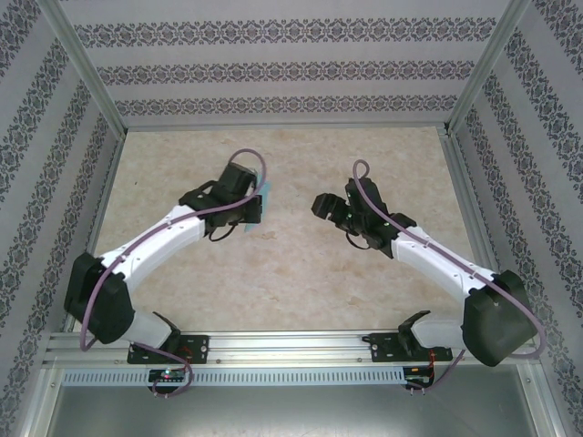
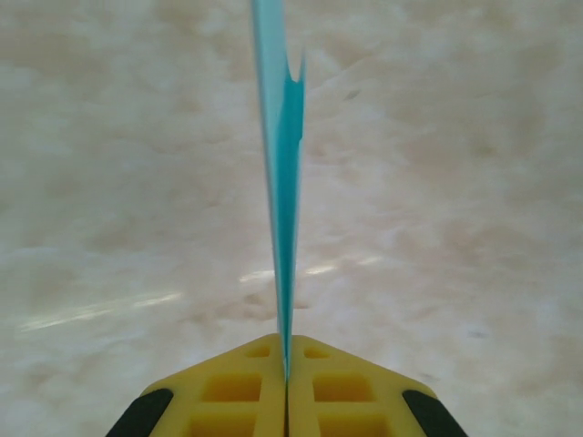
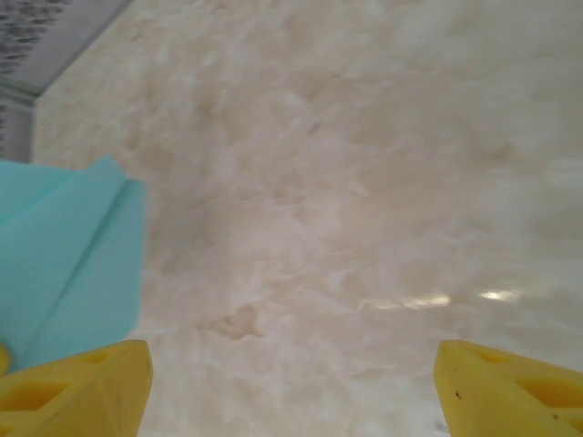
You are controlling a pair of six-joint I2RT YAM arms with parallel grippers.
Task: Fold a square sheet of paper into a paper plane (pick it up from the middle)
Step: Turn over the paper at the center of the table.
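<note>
Left wrist view: one paper plane (image 2: 284,182), edge-on, pinched by left gripper (image 2: 286,364); right wrist view: right gripper (image 3: 291,369) fingers spread apart.

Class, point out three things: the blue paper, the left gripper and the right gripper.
paper (image 2: 284,182), left wrist view, its edge-on middle.
left gripper (image 2: 287,357), left wrist view, seam between shut fingers.
right gripper (image 3: 291,364), right wrist view, gap between open fingers.

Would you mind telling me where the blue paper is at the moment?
The blue paper is clamped edge-on in the shut jaws of the left gripper, above the table, left of centre in the top view.
</note>
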